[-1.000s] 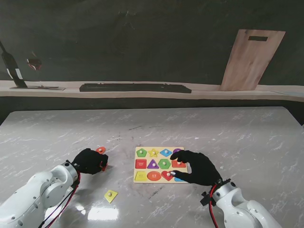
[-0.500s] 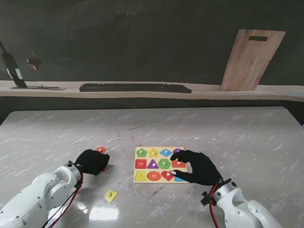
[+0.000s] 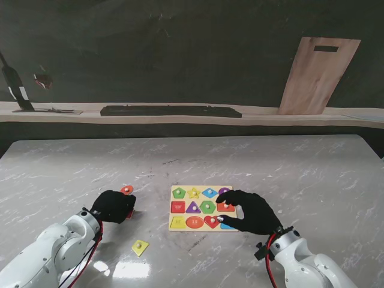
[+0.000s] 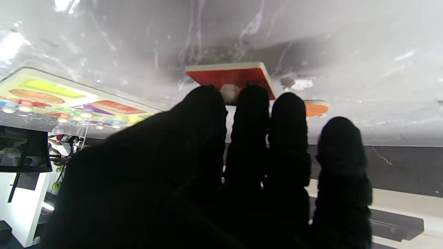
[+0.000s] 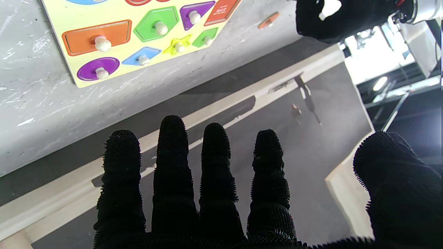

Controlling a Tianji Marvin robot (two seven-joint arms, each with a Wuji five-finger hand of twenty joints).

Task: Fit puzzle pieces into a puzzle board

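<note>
The yellow puzzle board (image 3: 183,230) lies in the middle of the table, most slots filled with coloured shapes. My left hand (image 3: 114,206) is to its left, shut on a red square piece (image 4: 230,76); thumb and forefinger pinch its white knob (image 4: 228,93) low over the table. An orange piece (image 3: 126,189) lies just beyond that hand, also visible as the orange piece (image 4: 315,108) in the left wrist view. A yellow piece (image 3: 140,246) lies nearer to me. My right hand (image 3: 252,211) hovers over the board's right side, fingers (image 5: 214,162) spread, holding nothing.
The board (image 5: 86,74) shows its orange rectangle, purple oval and green pentagon in the right wrist view. A dark bar (image 3: 171,111) lies on the ledge behind the table, and a wooden board (image 3: 315,75) leans on the wall at the back right.
My left forearm has swung a little nearer to me while the hand stays almost in place with the red piece. The right hand has barely moved.
</note>
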